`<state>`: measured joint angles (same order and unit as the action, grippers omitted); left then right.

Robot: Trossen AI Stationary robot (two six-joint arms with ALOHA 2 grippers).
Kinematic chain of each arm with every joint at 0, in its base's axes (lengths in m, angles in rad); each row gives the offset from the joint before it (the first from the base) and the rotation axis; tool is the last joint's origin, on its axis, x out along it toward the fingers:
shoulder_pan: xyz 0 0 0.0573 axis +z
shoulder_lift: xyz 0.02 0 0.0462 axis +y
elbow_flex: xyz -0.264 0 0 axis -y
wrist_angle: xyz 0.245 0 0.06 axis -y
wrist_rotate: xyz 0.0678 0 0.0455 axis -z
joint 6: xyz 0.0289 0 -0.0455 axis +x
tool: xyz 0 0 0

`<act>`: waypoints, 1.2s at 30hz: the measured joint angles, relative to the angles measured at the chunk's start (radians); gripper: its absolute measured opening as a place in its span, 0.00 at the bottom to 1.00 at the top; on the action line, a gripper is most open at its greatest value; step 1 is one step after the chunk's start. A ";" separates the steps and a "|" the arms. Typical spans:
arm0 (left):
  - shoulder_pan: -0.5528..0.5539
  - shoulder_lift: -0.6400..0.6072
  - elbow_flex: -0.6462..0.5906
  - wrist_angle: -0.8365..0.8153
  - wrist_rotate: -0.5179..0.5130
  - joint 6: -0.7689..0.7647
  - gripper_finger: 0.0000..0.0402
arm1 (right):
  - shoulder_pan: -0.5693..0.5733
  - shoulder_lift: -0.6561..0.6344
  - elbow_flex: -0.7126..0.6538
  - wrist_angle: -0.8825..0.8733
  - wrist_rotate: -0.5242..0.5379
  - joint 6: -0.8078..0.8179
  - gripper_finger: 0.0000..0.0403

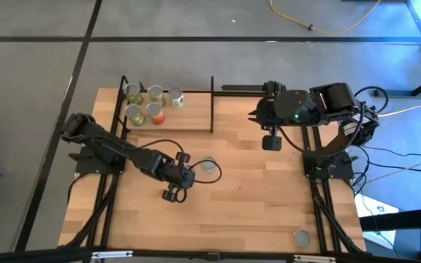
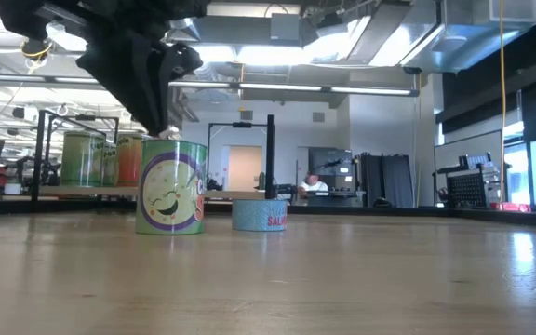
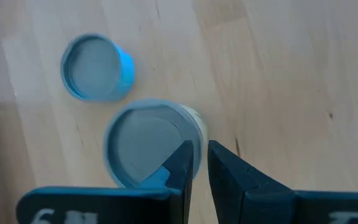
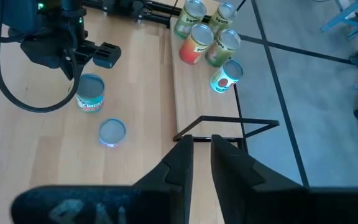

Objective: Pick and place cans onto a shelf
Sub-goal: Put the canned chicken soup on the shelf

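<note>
Silvery-topped can sits under the left gripper, jaws nearly shut beside it, ungrasped; next widen, straddle, clench.

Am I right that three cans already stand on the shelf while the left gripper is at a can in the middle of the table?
Not quite: the shelf holds five cans, not three, as the high view shows. The rest is right: the left gripper is at a can in the middle of the table.
</note>
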<state>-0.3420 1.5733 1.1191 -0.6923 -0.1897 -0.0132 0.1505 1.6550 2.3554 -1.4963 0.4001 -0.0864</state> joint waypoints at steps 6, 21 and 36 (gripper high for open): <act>0.000 0.022 0.002 -0.009 0.000 -0.037 0.10 | 0.000 0.000 0.000 0.000 0.000 -0.002 0.15; 0.000 0.074 0.004 -0.026 -0.022 -0.037 0.10 | 0.000 0.000 0.000 -0.010 0.001 -0.001 0.15; 0.037 0.093 0.100 -0.116 0.024 -0.136 0.01 | 0.000 0.000 0.000 -0.029 0.000 0.000 0.15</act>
<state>-0.3046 1.6665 1.2192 -0.8078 -0.1654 -0.1495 0.1505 1.6554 2.3554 -1.5249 0.4004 -0.0868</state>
